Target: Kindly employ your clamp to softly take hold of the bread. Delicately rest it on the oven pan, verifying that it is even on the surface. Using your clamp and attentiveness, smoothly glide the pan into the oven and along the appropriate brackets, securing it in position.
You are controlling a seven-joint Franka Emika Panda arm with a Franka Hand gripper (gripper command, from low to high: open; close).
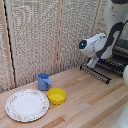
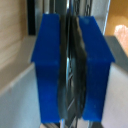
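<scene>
In the exterior view the white arm reaches in from the right, and my clamp (image 1: 92,62) sits at the front of the dark oven (image 1: 119,56). The wrist view shows the clamp (image 2: 74,70) close up. Its two blue fingers (image 2: 49,65) are shut on the thin edge of a dark barred metal sheet, the oven pan (image 2: 73,100). In the exterior view the oven pan (image 1: 106,66) sticks out of the oven mouth towards the view's left. A lower dark barred flap (image 1: 95,73) lies under it. The bread is hidden in the exterior view. A pale orange blur (image 2: 121,34) in the wrist view is too unclear to name.
On the wooden table stand a blue mug (image 1: 44,81), a yellow bowl (image 1: 56,95) and a patterned white plate (image 1: 27,105), all at the exterior view's left. A woven screen (image 1: 45,35) closes the back.
</scene>
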